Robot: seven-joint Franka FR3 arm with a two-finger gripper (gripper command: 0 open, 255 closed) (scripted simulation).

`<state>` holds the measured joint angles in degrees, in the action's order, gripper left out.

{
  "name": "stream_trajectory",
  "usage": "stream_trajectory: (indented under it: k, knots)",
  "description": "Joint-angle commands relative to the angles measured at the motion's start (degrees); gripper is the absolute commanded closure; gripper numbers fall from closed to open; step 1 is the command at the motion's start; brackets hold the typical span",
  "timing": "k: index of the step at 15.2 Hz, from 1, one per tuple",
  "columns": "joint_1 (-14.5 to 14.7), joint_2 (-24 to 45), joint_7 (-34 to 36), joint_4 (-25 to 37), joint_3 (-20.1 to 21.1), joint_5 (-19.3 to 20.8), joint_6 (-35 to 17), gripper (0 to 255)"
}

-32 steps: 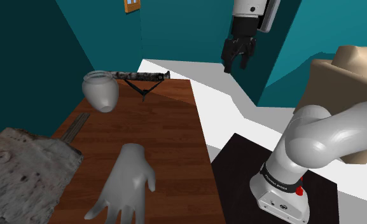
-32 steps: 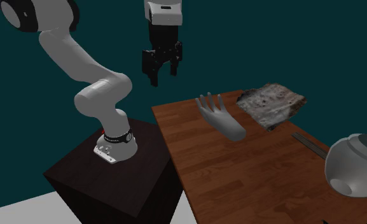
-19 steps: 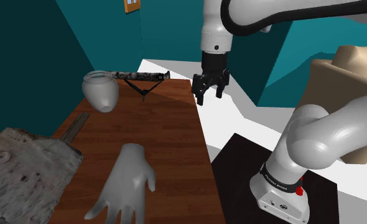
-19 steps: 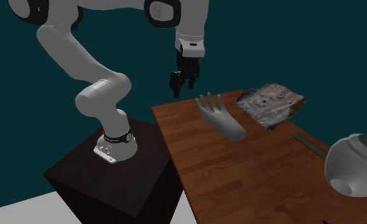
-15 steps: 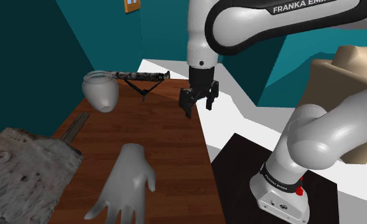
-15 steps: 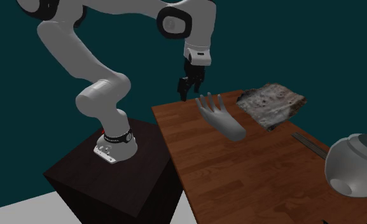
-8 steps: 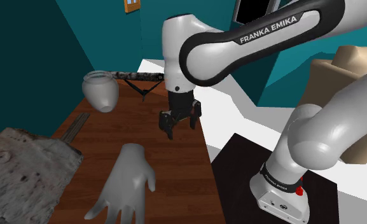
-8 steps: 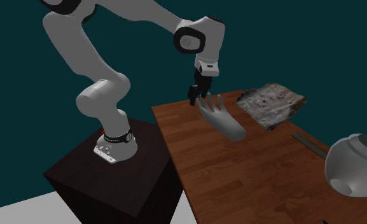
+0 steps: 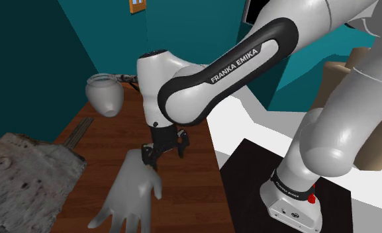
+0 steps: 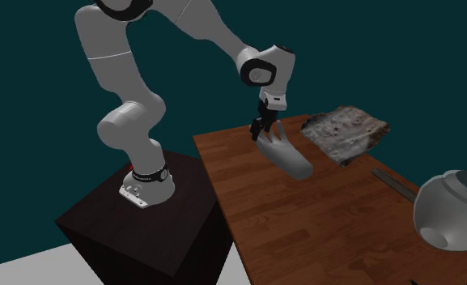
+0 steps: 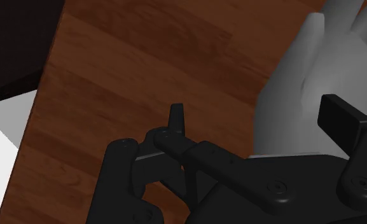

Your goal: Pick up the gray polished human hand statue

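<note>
A pale grey hand statue (image 9: pixel 131 193) lies flat on the brown wooden table (image 9: pixel 110 142), fingers toward the shoulder view's lower left. My black gripper (image 9: pixel 161 153) hangs low over the statue's wrist end, open. In the wrist view the statue (image 11: pixel 303 83) lies under and beyond the right finger, with mostly bare table between the spread fingers (image 11: pixel 177 118); I cannot tell whether it touches. The second exterior view has the gripper (image 10: pixel 263 129) right at the far end of the statue (image 10: pixel 288 155).
A grey round vase (image 9: pixel 104 94) and a dark stick-like object (image 9: pixel 126 78) sit at the table's far end. A mottled stone slab (image 9: pixel 24 179) and a thin ruler (image 9: pixel 77 132) lie along the shoulder view's left. The dark stand (image 9: pixel 249 179) adjoins the table.
The gripper has come down from high above the stand, toward the shoulder view's lower left, to the statue's wrist end. Its fingers stay apart. Nothing on the table moved.
</note>
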<state>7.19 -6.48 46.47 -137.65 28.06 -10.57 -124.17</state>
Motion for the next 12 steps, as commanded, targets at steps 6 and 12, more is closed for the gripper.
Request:
stream_trajectory:
  k: [6, 12]
  knots:
    - [1.7, 12.6, 8.5, 4.6, 2.2, 5.9, -6.6, 0]
    - [2.2, 16.4, 9.8, 3.7, 1.6, 8.2, -10.8, 0]
